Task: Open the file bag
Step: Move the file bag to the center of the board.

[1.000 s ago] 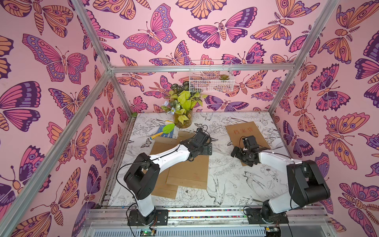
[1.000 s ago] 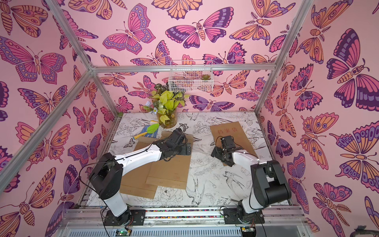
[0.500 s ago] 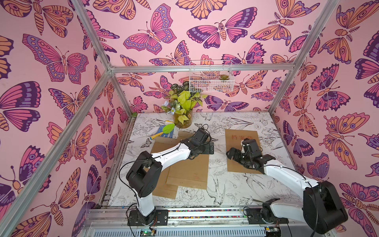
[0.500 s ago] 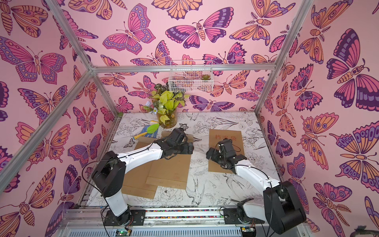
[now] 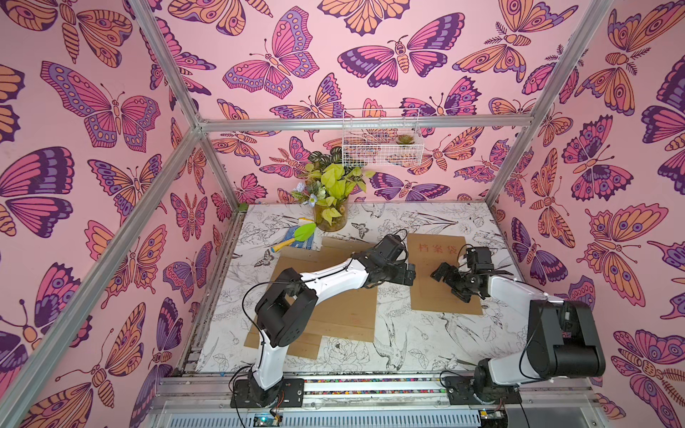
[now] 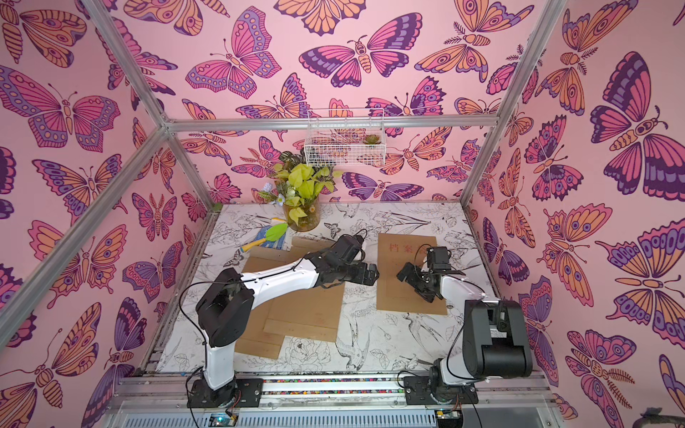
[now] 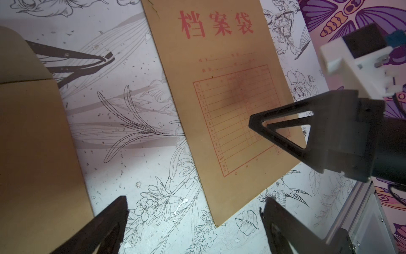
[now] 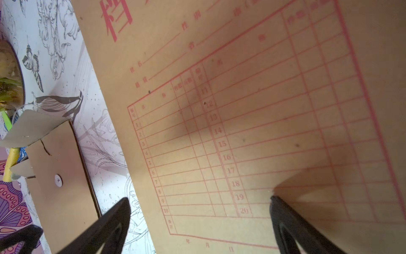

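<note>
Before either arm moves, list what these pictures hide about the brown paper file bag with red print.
Flap and fastener of the brown paper file bag: unseen, it lies printed face up in every view.
Its middle, both top views: covered by the right gripper.
Its red heading, right wrist view: cut by the frame edge.
Small form labels, left wrist view: blurred.

A brown file bag [image 6: 394, 300] with red print is laid flat on the tabletop [image 6: 370, 333]. The right jaws are held spread above it. The left jaws are seen between it and a pile of brown envelopes [image 6: 307, 315].
</note>
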{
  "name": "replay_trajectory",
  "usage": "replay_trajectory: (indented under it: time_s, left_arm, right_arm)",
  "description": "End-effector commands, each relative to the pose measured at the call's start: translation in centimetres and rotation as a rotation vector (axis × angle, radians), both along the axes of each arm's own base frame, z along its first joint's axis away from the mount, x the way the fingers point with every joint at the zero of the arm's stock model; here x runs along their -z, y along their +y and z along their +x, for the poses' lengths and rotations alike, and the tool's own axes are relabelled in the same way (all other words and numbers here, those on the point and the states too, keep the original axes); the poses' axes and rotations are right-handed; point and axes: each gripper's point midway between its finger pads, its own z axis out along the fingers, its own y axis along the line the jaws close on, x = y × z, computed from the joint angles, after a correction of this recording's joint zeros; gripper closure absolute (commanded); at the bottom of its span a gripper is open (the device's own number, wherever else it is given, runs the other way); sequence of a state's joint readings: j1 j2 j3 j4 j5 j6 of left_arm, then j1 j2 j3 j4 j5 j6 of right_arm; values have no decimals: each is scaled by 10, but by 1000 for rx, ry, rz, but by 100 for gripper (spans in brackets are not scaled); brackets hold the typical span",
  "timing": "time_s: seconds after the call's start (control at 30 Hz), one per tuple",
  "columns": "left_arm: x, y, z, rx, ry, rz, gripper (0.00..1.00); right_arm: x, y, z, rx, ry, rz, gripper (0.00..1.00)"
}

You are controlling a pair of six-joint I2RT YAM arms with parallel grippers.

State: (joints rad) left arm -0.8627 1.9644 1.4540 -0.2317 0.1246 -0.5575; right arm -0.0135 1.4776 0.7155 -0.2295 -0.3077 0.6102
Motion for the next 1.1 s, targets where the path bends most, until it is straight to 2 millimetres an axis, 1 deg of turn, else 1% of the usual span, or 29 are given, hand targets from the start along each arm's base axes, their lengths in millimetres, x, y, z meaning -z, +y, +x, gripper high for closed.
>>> replay_trajectory:
  time_s: [0.0, 0.13, 0.23, 0.33, 0.37, 0.43, 0.5, 0.57, 0.63, 0.73, 0.77, 0.87, 0.97, 1.07]
  left_arm:
    - [1, 2, 4, 0, -12, 9, 3]
    - [1, 14, 11, -36, 1, 6, 5]
    - [2, 22, 18, -53, 15, -2, 6]
    - [4, 25, 23, -55, 27, -6, 9]
    - [6, 26, 25, -55, 30, -5, 10]
    - [9, 27, 27, -55, 40, -2, 13]
    - [12, 25, 29, -48, 49, -7, 18]
    - [16, 18, 30, -24, 62, -8, 22]
    - [18, 9, 31, 11, 76, -19, 26]
    - [23, -7, 32, 62, 95, -28, 31]
    - [25, -11, 33, 72, 101, -25, 34]
    - [36, -17, 37, 86, 130, -1, 38]
    - [45, -21, 41, 95, 154, 35, 41]
    - [52, -25, 43, 106, 170, 48, 41]
  right_arm:
    - [6, 6, -9, -26, 45, 31, 1]
    - [19, 24, -31, -63, 94, 57, 1]
    - [22, 49, -48, -129, 107, 72, 1]
    - [16, 78, -58, -209, 79, 109, 1]
    - [11, 90, -60, -245, 58, 130, 1]
    - [1, 100, -61, -283, 31, 163, 1]
    - [-13, 102, -60, -310, -30, 169, 1]
    - [-29, 90, -55, -300, -108, 103, 1]
    - [-40, 71, -50, -241, -154, 39, 1]
    - [-45, 37, -39, -109, -178, 34, 6]
    - [-45, 26, -36, -59, -180, 61, 8]
    - [-40, 0, -30, 46, -170, 136, 15]
    - [-35, -17, -28, 79, -157, 160, 16]
    - [-26, -36, -29, 140, -125, 168, 17]
